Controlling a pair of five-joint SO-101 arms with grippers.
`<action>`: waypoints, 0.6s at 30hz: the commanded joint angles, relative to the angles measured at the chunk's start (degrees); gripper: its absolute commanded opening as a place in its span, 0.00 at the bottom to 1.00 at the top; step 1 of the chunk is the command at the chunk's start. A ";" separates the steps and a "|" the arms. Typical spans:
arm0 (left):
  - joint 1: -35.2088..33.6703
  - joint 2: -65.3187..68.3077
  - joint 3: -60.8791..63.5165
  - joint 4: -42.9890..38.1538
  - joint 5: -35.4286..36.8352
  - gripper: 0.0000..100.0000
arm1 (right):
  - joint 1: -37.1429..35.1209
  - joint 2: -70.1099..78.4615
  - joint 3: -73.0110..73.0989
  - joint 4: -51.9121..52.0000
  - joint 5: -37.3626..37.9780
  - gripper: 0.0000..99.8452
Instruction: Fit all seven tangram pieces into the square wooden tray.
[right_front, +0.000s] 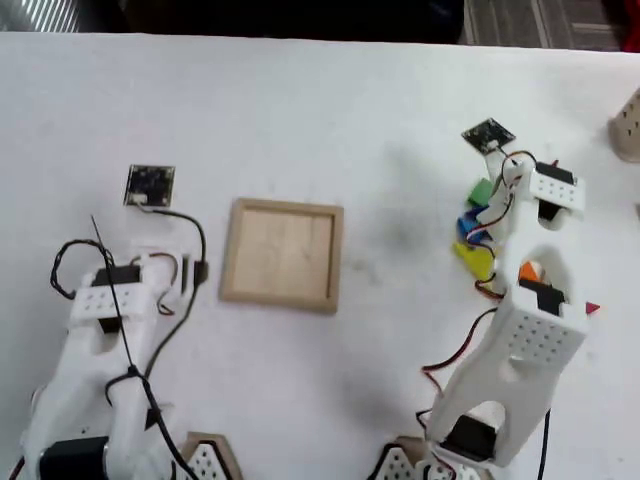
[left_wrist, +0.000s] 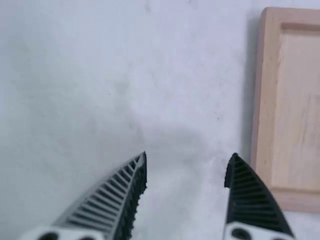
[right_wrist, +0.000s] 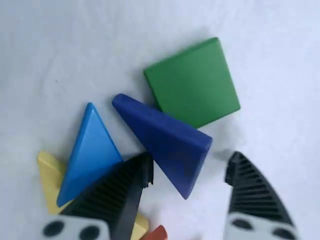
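Observation:
The square wooden tray (right_front: 282, 252) lies empty at the table's middle; its rim (left_wrist: 260, 100) appears in the left wrist view. My left gripper (left_wrist: 186, 172) is open over bare table beside the tray. Tangram pieces cluster at the right: a green square (right_wrist: 192, 82), a dark blue triangle (right_wrist: 167, 142), a light blue triangle (right_wrist: 90, 150) and a yellow piece (right_wrist: 50, 177). My right gripper (right_wrist: 189, 172) is open, its fingers on either side of the dark blue triangle's near end. In the high view the green (right_front: 480, 190), blue (right_front: 467, 226), yellow (right_front: 474, 260) and orange (right_front: 529, 271) pieces peek out beside the right arm.
A small circuit board (right_front: 150, 185) with a black cable lies left of the tray. Another board (right_front: 488, 135) sits past the pieces. A tan object (right_front: 627, 125) stands at the right edge. A red bit (right_front: 592, 309) shows by the right arm.

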 joint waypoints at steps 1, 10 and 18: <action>0.66 0.13 -0.62 -1.32 -0.44 0.26 | -0.92 0.84 -6.68 3.12 -0.70 0.08; 0.66 0.13 -0.62 -1.32 -0.44 0.26 | -1.54 0.04 -13.71 12.88 -3.87 0.02; 0.66 0.13 -0.62 -1.32 -0.44 0.26 | -1.98 -0.57 -15.38 18.59 -3.96 0.02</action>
